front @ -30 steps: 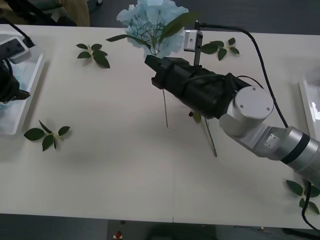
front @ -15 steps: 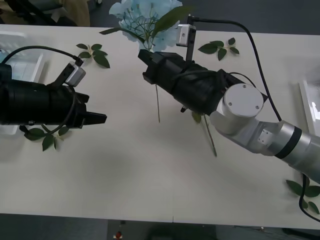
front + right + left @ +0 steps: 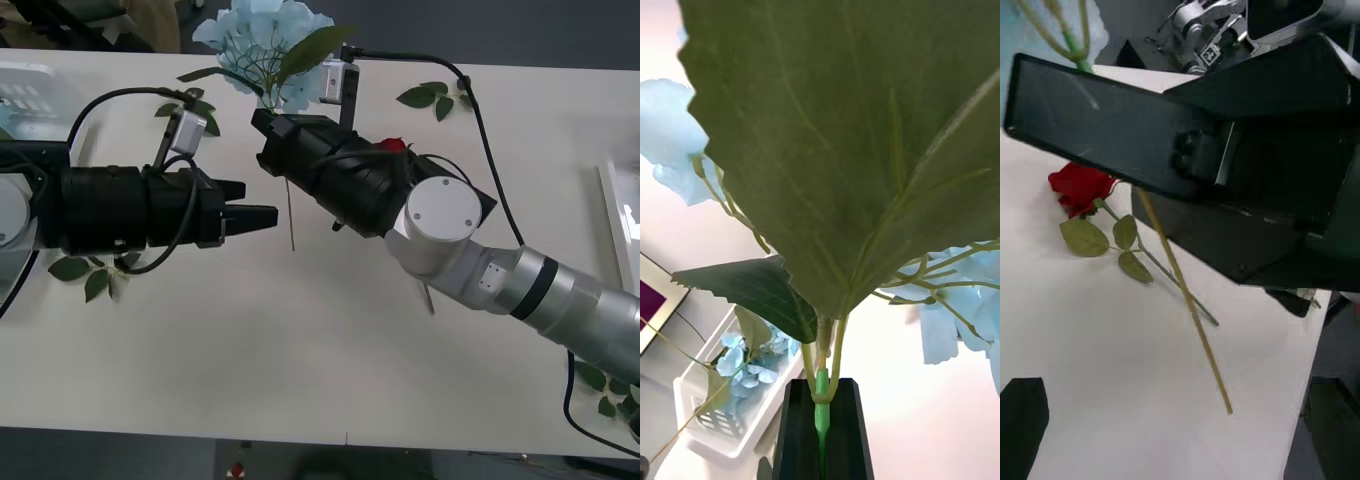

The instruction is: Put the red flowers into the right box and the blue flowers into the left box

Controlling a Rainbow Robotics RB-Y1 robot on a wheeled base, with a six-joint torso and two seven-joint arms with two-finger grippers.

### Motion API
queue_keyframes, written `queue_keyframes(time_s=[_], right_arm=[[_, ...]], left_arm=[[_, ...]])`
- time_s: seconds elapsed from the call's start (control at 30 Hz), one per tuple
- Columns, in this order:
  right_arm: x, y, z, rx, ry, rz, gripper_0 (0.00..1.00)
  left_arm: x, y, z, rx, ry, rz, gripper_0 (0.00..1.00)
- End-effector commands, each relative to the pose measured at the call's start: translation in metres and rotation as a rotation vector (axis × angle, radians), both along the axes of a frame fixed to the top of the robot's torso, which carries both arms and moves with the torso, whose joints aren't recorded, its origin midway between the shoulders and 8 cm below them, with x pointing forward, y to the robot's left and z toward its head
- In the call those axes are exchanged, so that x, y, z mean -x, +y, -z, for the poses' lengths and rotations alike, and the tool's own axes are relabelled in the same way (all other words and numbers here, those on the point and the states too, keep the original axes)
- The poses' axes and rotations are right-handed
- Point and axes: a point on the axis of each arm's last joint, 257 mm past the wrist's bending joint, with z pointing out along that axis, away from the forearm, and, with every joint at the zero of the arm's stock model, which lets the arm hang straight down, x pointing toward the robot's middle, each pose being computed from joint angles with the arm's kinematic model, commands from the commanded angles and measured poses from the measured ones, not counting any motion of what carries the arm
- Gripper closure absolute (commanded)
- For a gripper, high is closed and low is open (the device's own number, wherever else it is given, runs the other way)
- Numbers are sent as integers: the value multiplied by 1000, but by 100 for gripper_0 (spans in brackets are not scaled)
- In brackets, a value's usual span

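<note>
Front view: my right hand (image 3: 268, 124) pinches the blue flowers (image 3: 258, 40) by their thin, light, floppy stem above the counter's (image 3: 330, 350) far side, while my open left hand (image 3: 262, 215) nears for a low stem grip.

The long white rectangular table (image 3: 300, 370) carries loose dark green leaf sprigs: one at ten o'clock (image 3: 190, 107), one at one o'clock (image 3: 438, 95), one at nine o'clock (image 3: 88, 272) and one at four o'clock (image 3: 605, 385). A deep red artificial rose (image 3: 1079, 187) on a thin green stem lies flat near the table's centre. A white translucent shallow plastic tray (image 3: 25, 95) rests at ten o'clock, and a white shallow bin's rim (image 3: 612, 215) sits at three o'clock.
</note>
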Motion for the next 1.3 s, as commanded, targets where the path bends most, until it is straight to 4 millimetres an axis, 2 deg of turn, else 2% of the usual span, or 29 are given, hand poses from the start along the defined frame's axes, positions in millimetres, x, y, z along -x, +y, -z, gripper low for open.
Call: queue_keyframes(time_s=[0.03,0.3,0.6,0.83,0.87,0.9,0.93,0.97,1.0,1.3], right_arm=[[-1,5,-21,-6,-45,-5,100],[2,10,-23,-9,-40,-24,100],[-2,17,-19,-5,-29,-31,100],[-3,19,-19,2,-28,-39,100],[-4,19,-19,3,-29,-38,100],[-4,19,-19,3,-27,-39,100],[-5,19,-18,4,-27,-38,100],[-5,19,-19,4,-27,-37,100],[-5,19,-19,3,-27,-38,100],[-5,21,-19,1,-22,-43,100]], left_arm=[[-6,-14,4,48,15,-21,0],[-18,-20,14,73,32,-54,0],[-33,-34,6,88,49,-33,0],[-40,-48,2,102,39,-31,5],[-40,-49,3,101,42,-30,8],[-41,-49,4,103,48,-32,25],[-42,-50,5,105,50,-31,48],[-42,-51,5,108,54,-31,96],[-42,-50,5,108,53,-32,100],[-43,-53,3,126,57,-35,100]])
